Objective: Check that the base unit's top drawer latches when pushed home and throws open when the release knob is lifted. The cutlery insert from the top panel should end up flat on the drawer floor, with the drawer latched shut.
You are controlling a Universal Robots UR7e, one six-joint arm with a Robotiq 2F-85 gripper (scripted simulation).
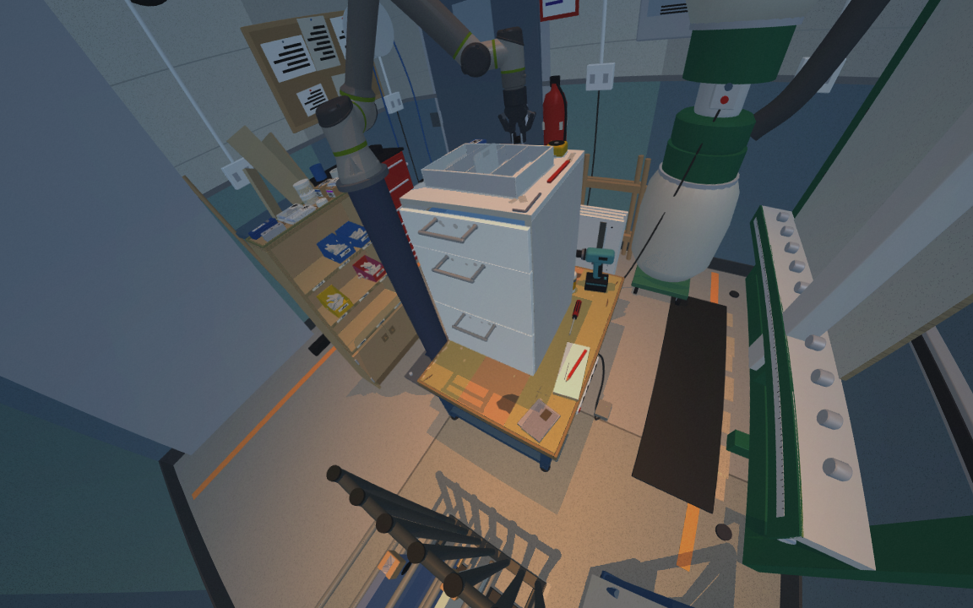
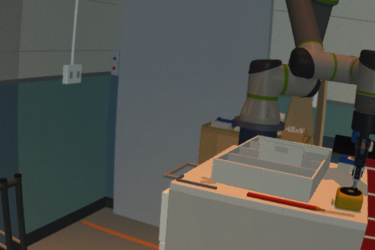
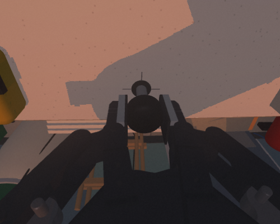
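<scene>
The release knob [image 3: 143, 113], a dark ball on a short stem, stands at the back edge of the white base unit's top panel, and my two fingers [image 3: 143, 112] have it between them, one on each side. The gripper [image 1: 514, 121] points straight down there, behind the cutlery insert [image 1: 487, 168], a white divided tray lying flat on the top panel. The top drawer [image 1: 446, 229] stands flush with the two drawers below it.
The back edge of the top panel runs just behind the knob. A yellow tape measure [image 2: 348, 198] sits close beside the gripper, with a red pencil [image 2: 284, 201] along the panel's side. A red fire extinguisher [image 1: 554, 112] stands behind the unit, and a shelf rack [image 1: 324, 257] stands to the left.
</scene>
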